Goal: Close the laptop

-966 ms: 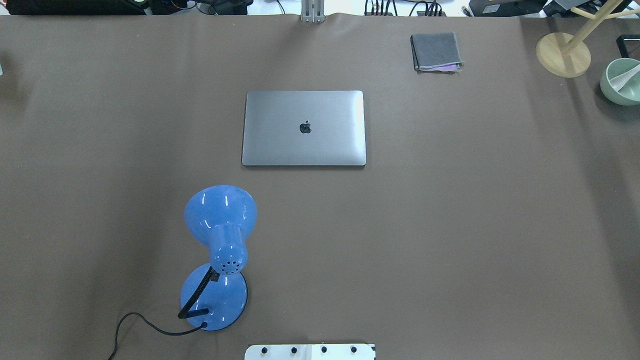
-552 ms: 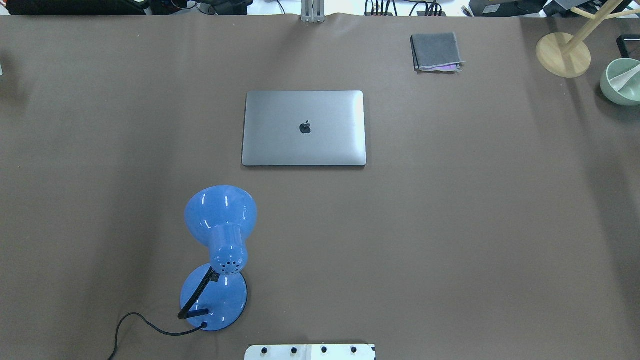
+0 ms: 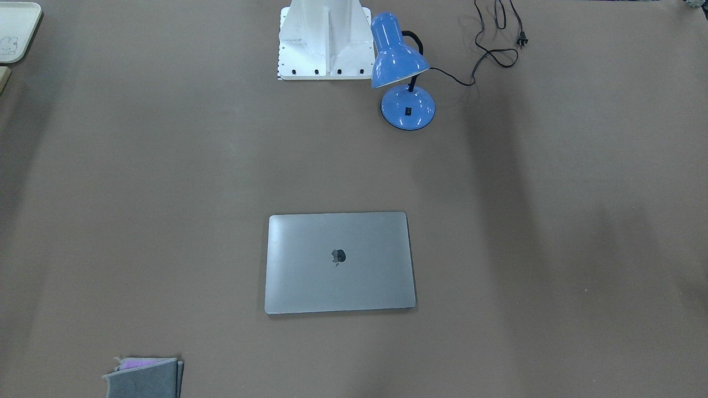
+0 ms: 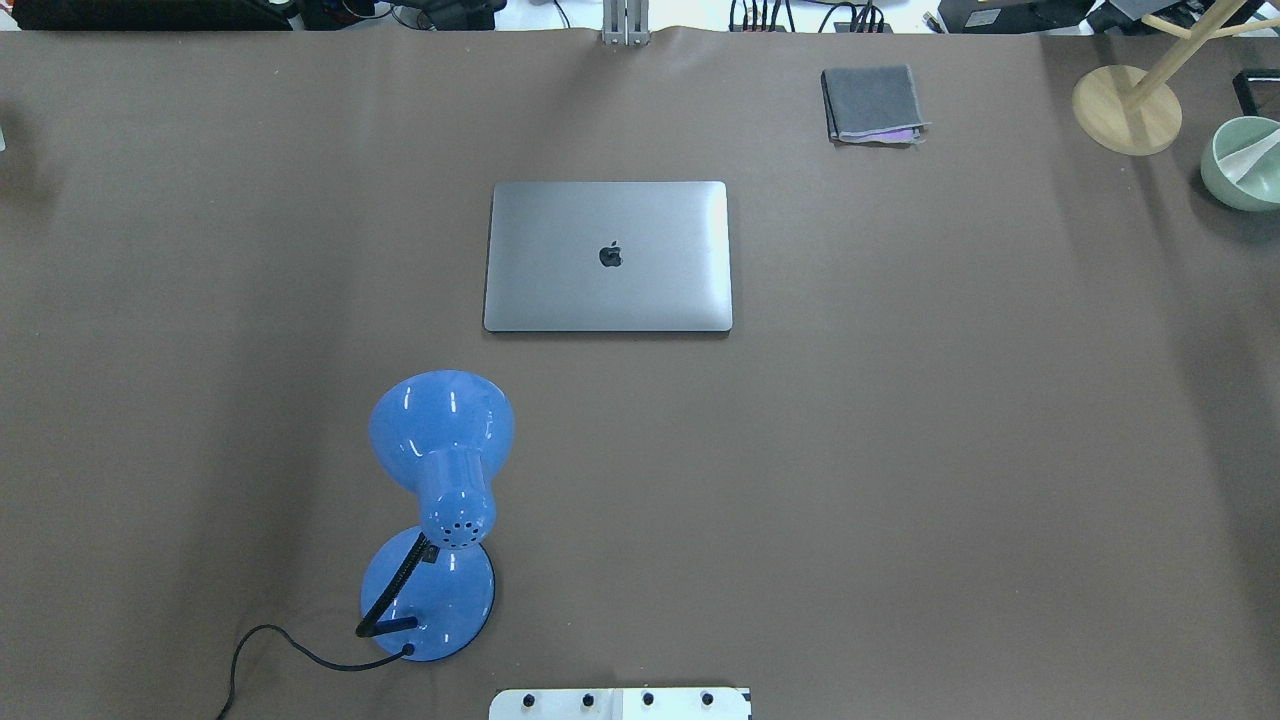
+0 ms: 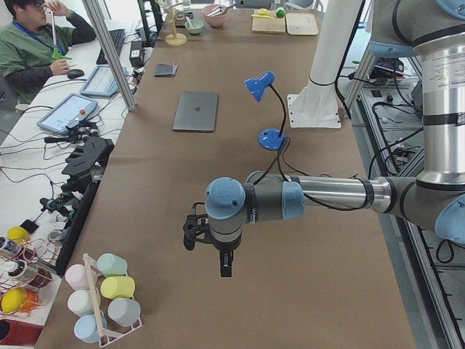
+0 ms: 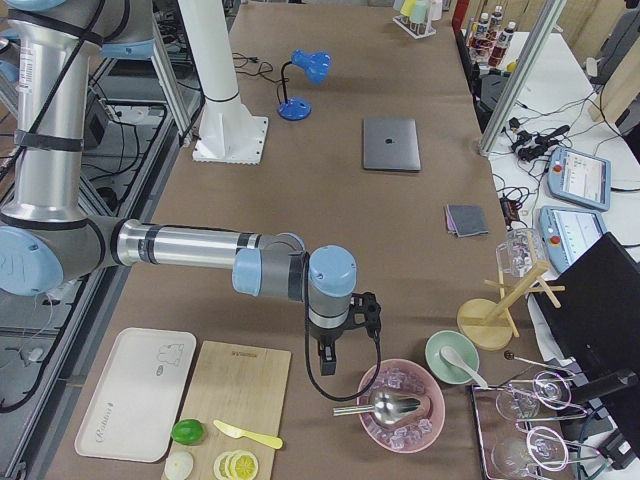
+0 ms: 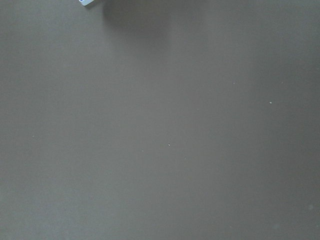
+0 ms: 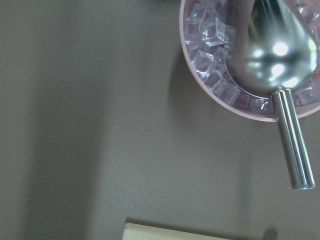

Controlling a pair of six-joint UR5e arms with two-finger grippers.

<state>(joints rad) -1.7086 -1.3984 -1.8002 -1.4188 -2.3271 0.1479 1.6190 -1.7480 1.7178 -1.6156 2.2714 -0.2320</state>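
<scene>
A pink bowl (image 6: 362, 412) of ice cubes (image 6: 415, 432) holding a metal scoop (image 6: 395, 405) sits just beside the right pincer (image 6: 327, 366); a wooden cutting board (image 6: 245, 375) lies just on the pincer's other side. A rack of pastel cups (image 5: 102, 294) stands near the left pincer (image 5: 226, 269); the blue desk lamp (image 5: 260, 84) and grey felt pouch (image 5: 166, 70) lie well beyond it

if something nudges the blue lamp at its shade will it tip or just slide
Probably tips rather than slides: the blue lamp carries its wide shade high on a thin neck, offset from its round base. The glossy shell looks slippery to grip.
</scene>
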